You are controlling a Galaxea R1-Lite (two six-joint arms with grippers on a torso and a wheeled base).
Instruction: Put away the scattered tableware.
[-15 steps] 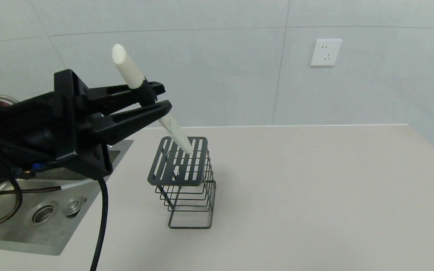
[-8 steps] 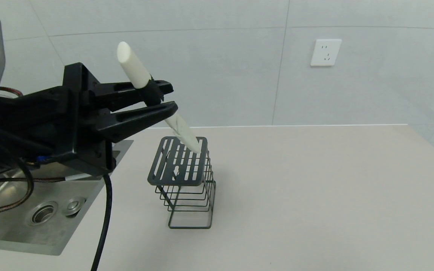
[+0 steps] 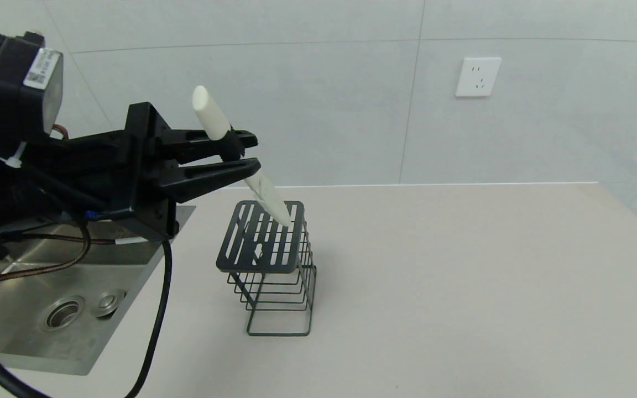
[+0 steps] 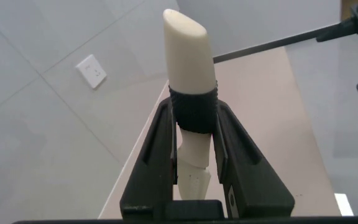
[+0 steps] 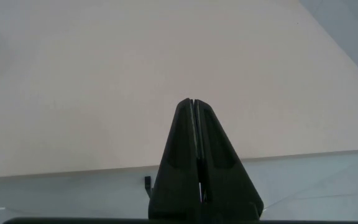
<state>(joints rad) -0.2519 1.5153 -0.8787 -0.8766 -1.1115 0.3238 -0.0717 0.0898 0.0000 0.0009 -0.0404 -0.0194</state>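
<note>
Setting: beige countertop below a grey tiled wall. A white socket sits at the upper right of the head view.
Basin: steel sink set into the countertop at the lower left of the frame.
Holder: dark wire rack with a slotted top plate. It stands upright on the countertop at lower centre, just right of the sink.
Tableware: white knife with a rounded cream handle cut slantwise at its end and a pale, tapering blade. It is tilted, handle toward the upper left, and its tip is at the right-hand slots of the rack top. Whether the tip has entered a slot cannot be told.
Left arm: left gripper sits left of centre, above the rack. Its jaws pinch the knife low on the handle.
Right arm: right gripper is over bare countertop, jaws pressed together with nothing between them.
</note>
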